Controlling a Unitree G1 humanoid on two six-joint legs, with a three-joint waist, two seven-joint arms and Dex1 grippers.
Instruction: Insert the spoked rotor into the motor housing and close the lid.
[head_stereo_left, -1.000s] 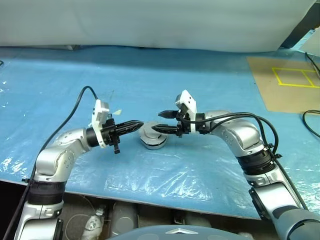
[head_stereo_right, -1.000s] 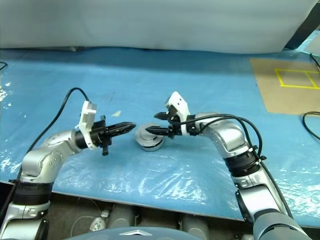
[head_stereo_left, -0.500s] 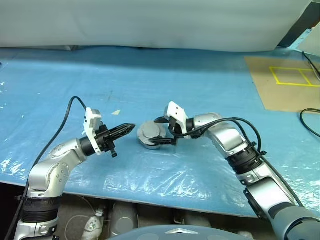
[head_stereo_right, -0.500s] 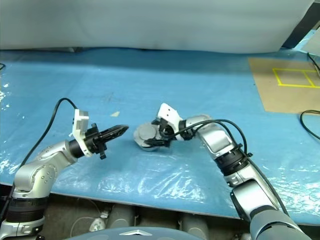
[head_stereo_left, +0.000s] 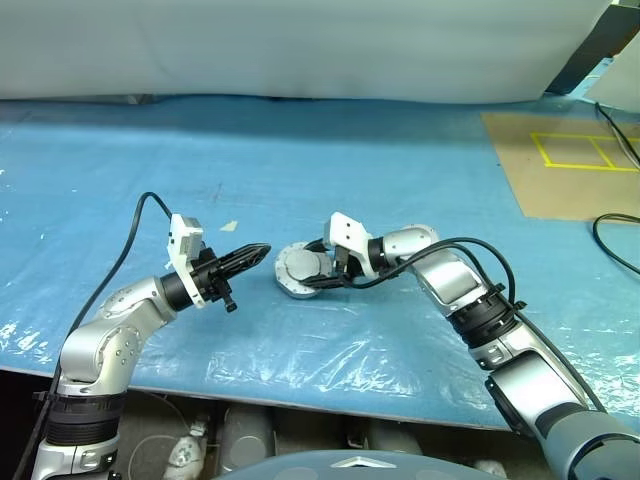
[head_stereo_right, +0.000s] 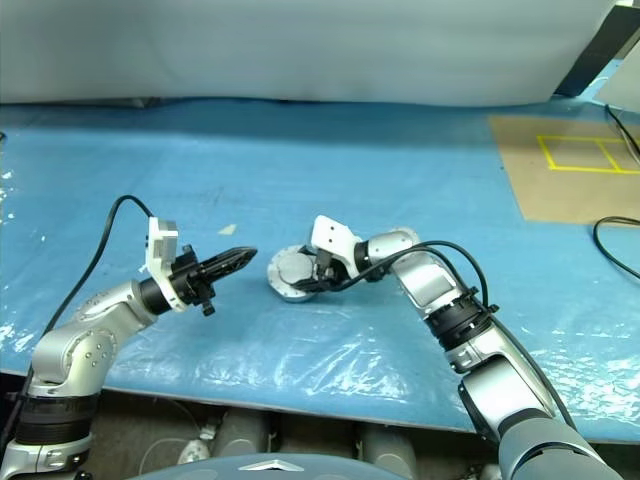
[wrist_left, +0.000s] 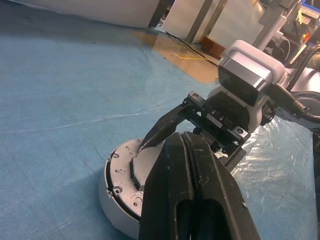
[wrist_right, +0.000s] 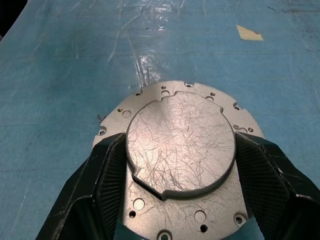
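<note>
Down came the right gripper (wrist_right: 180, 200), fingers apart beside the lid (wrist_right: 181, 145); left gripper (head_stereo_left: 262, 251) together; smooth, slippery metal; hold its rim.

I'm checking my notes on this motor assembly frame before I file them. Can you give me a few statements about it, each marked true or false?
1. The left claw is shut. True.
2. The left claw holds the round silver motor part. False: it holds nothing and points at the part from beside it.
3. The right claw is down at the motor part. True.
4. The motor part rests on the brown board. False: it sits on the blue sheet; the board with the yellow tape lies far off on the robot's right.
5. A small pale scrap lies on the blue sheet near the left claw. True.
</note>
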